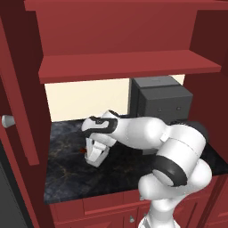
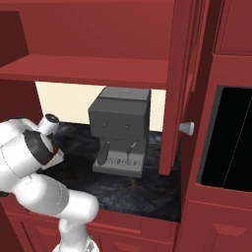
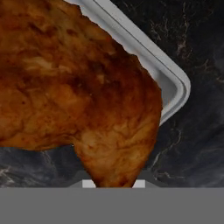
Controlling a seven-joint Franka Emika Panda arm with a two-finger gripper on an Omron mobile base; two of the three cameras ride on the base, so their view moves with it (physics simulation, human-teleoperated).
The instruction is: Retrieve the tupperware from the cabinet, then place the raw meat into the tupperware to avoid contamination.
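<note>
Dark red wood all round: cabinet (image 1: 124,67) with doors swung wide and a red shelf across the opening. Below it, black marbled tabletop (image 1: 67,178). Dark grey boxy machine (image 2: 120,130) at the back right of the tabletop, well apart from the work.

White arm reaching left and low over the tabletop, hand tipped downward. Pincer (image 1: 91,153) low over the stone at the left; a speck of red-brown visible just beside it in the left base view.

Hand view: tupperware (image 3: 177,85) resting on the tabletop directly beneath, only one rounded corner and rim in sight, grey-white. Raw meat (image 3: 83,92), orange-brown and lumpy, hanging very close to the lens, narrow end down between the fingertips. Judged pinched on the raw meat, jaws nearly together; fingertips themselves only partly hidden behind it.

Position of raw meat: in the grip, above the tupperware, overlapping its rim and corner. Whether centred over the tub floor: cannot tell, most of the tub hidden.

Risks:
- Release off-centre. Cause: bulk of meat possibly over the rim or outside it. Result: landing half on the stone, defeating the point.
- Tub tipped or shoved. Cause: light shallow tub, contact at the rim.
- Slip from grip. Cause: narrow hold on a lumpy piece.
</note>
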